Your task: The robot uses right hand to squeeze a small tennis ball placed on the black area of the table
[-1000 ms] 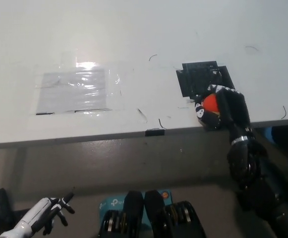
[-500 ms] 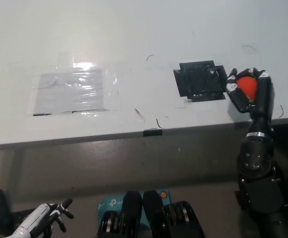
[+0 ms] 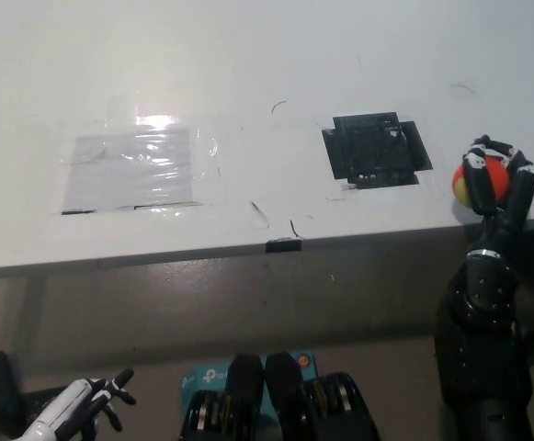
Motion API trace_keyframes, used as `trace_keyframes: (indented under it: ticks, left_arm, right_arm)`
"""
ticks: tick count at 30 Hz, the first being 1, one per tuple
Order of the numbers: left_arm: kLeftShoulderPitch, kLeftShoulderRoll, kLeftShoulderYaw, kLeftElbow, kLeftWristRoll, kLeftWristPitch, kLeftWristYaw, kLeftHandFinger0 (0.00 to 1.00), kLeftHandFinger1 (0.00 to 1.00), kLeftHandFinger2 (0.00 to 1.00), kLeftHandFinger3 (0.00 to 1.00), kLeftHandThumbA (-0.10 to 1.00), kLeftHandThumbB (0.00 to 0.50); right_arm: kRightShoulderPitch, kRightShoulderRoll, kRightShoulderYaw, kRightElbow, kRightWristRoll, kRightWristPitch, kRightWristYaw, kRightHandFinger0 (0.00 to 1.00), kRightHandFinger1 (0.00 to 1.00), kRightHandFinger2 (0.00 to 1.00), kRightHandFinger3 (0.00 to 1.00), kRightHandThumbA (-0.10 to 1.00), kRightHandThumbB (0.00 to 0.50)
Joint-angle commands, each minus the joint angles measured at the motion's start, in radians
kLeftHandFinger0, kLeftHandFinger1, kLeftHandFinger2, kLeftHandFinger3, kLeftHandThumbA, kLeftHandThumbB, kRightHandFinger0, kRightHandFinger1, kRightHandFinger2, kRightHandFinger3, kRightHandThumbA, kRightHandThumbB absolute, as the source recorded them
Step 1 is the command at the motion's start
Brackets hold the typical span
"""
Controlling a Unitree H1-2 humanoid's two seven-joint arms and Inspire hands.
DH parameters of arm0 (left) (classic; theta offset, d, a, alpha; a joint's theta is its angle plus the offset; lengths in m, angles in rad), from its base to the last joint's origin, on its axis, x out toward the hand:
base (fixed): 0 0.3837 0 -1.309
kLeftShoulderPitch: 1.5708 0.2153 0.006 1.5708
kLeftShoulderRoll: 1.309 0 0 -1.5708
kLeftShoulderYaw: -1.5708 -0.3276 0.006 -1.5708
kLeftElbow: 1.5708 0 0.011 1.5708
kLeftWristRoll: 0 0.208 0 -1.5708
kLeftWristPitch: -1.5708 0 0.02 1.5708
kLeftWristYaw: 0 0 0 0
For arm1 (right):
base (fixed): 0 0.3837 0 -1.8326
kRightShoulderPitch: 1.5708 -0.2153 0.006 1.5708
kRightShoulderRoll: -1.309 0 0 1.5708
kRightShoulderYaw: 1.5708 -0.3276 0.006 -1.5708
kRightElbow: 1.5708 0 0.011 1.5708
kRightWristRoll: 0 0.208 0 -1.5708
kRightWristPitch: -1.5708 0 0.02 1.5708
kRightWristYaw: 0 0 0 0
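**A:** status on the right hand?

**B:** right hand (image 3: 494, 179) is closed around the ball (image 3: 473, 182) — black fingers (image 3: 478, 179) wrap over its top and front, ball sits inside the grip. Hand is raised at the right end of the table (image 3: 248, 73), near its front edge, with the forearm going down below the edge to the picture's bottom right.

**A:** ball on the black area?

**B:** no. Black area (image 3: 377, 150) is bare, and the ball is held to the right of it, clearly apart from the patch. Can't tell if the ball touches the tabletop — looks lifted, but the angle is steep.

**A:** ball colour? Task says tennis ball.

**B:** what shows between the fingers is orange-red with a yellowish strip on the left side. Most of it is covered by the hand.

**A:** left hand?

**B:** white left hand (image 3: 78, 409) is low at the bottom left, below the table edge, resting. It holds nothing, dark fingertips spread apart.

**A:** anything else on the table?

**B:** clear glossy film sheet (image 3: 138, 168) taped flat on the left half, glare on its top edge. Small black tab (image 3: 284, 244) on the front edge, roughly mid-table. A few thin dark curved marks scattered on the white surface.
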Motion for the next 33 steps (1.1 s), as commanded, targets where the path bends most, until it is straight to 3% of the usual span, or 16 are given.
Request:
trace_keyframes:
  ticks: [1,2,3,4,16,25,33]
  left_arm:
    - [-0.014,0.014,0.02,-0.028,-0.014,-0.028,-0.01,0.15,0.13,0.35,0.53,1.0,0.5]
    - [-0.014,0.014,0.019,-0.029,-0.012,-0.027,-0.01,0.16,0.13,0.34,0.52,1.0,0.5]
    - [-0.014,0.015,0.018,-0.027,-0.012,-0.036,-0.009,0.16,0.13,0.34,0.52,1.0,0.5]
    - [-0.016,0.015,0.016,-0.027,-0.008,-0.04,-0.009,0.15,0.13,0.34,0.52,1.0,0.5]
    - [-0.022,0.018,0.028,-0.024,-0.015,-0.029,-0.008,0.16,0.12,0.35,0.55,1.0,0.5]
    - [-0.017,0.021,0.028,-0.031,-0.014,-0.031,-0.013,0.19,0.15,0.38,0.52,1.0,0.499]
    - [-0.02,0.026,0.026,-0.036,-0.013,-0.028,-0.018,0.19,0.16,0.37,0.53,1.0,0.5]
  right_arm:
    - [-0.116,0.081,-0.17,-0.273,0.549,0.155,0.105,0.0,0.0,0.22,0.47,-0.1,0.033]
    - [-0.113,0.081,-0.168,-0.273,0.544,0.153,0.11,0.0,0.0,0.2,0.43,-0.1,0.016]
    - [-0.105,0.081,-0.161,-0.27,0.52,0.151,0.11,0.0,0.0,0.24,0.43,-0.1,0.041]
    - [-0.098,0.081,-0.158,-0.274,0.512,0.154,0.112,0.0,0.0,0.22,0.36,-0.1,0.052]
    - [0.003,0.094,-0.132,-0.406,0.512,0.22,0.13,0.0,0.0,0.18,0.2,-0.1,0.067]
    - [0.078,0.112,-0.114,-0.441,0.528,0.23,0.119,0.0,0.0,0.22,0.23,-0.1,0.038]
    - [0.106,0.117,-0.101,-0.426,0.516,0.222,0.104,0.0,0.0,0.26,0.33,-0.1,0.06]
